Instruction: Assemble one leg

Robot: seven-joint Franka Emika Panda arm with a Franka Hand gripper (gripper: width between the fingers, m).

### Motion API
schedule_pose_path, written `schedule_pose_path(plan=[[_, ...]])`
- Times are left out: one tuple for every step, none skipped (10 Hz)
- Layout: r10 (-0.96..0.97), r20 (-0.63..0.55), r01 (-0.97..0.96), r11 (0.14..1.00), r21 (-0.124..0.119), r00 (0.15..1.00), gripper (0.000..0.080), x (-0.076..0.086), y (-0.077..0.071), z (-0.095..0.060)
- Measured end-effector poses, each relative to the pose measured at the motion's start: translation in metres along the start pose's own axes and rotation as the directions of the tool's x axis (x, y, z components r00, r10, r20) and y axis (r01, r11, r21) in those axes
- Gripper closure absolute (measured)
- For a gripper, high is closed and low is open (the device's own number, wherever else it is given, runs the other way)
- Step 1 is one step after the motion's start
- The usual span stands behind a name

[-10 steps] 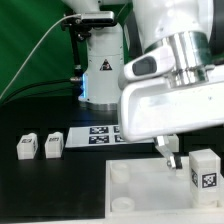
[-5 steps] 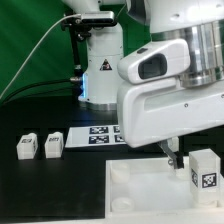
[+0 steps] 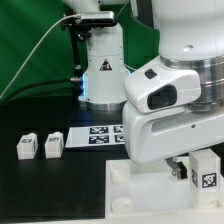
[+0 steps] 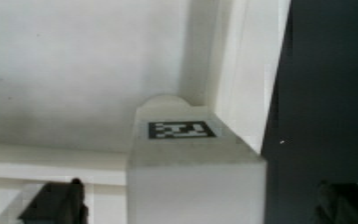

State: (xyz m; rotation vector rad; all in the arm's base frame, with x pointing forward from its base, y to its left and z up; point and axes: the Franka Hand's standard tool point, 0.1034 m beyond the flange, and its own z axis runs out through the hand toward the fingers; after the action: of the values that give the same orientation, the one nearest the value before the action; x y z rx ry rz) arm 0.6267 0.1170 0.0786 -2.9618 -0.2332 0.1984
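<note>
Black tabletop [image 3: 30, 185], green backdrop. Leg [image 3: 206, 172] stands upright at the white panel's [image 3: 145, 200] corner, on the exterior view's right; two other legs [image 3: 26, 146] sit well apart on the left. Hand [image 4: 197, 203] has its fingers spread either side of the leg, not clamped.

There are three small white plastic legs, each a little block with a black-and-white square tag on its face. In the exterior view I count the first leg [image 3: 25, 147], the second leg [image 3: 53, 144] and the third leg [image 3: 206, 171]. The wrist view shows only one leg [image 4: 179, 160], with one tag on it. There is one big flat white square panel [image 3: 140, 198]. There is one marker board [image 3: 98, 136]. There is one big white robot arm [image 3: 185, 95]. It has one gripper [image 4: 197, 203] with two dark fingers [image 4: 51, 203].
</note>
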Motion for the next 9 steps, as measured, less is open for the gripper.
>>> schedule_pose_path(plan=[[0.000, 0.000, 0.000, 1.000, 0.000, 1.000, 0.0176, 0.0000, 0.0000, 0.0000], [0.000, 0.000, 0.000, 1.000, 0.000, 1.000, 0.0348, 0.0000, 0.0000, 0.0001], [0.000, 0.000, 0.000, 1.000, -0.001, 1.000, 0.0494, 0.0001, 0.0008, 0.0000], [0.003, 0.000, -0.003, 1.000, -0.002, 1.000, 0.0494, 0.0000, 0.0026, 0.0001], [0.016, 0.000, -0.016, 1.000, -0.002, 1.000, 0.0494, 0.0000, 0.0034, 0.0002], [0.053, -0.004, -0.053, 0.999, -0.003, 0.999, 0.0495, 0.0003, 0.0039, 0.0005], [0.098, -0.034, -0.098, 0.995, 0.000, 0.995, 0.0498, 0.0030, 0.0058, 0.0006], [0.194, -0.060, -0.194, 0.981, 0.009, 0.979, 0.0498, 0.0028, 0.0064, 0.0009], [0.364, -0.085, -0.363, 0.931, 0.026, 0.927, 0.0498, 0.0018, 0.0065, 0.0012]])
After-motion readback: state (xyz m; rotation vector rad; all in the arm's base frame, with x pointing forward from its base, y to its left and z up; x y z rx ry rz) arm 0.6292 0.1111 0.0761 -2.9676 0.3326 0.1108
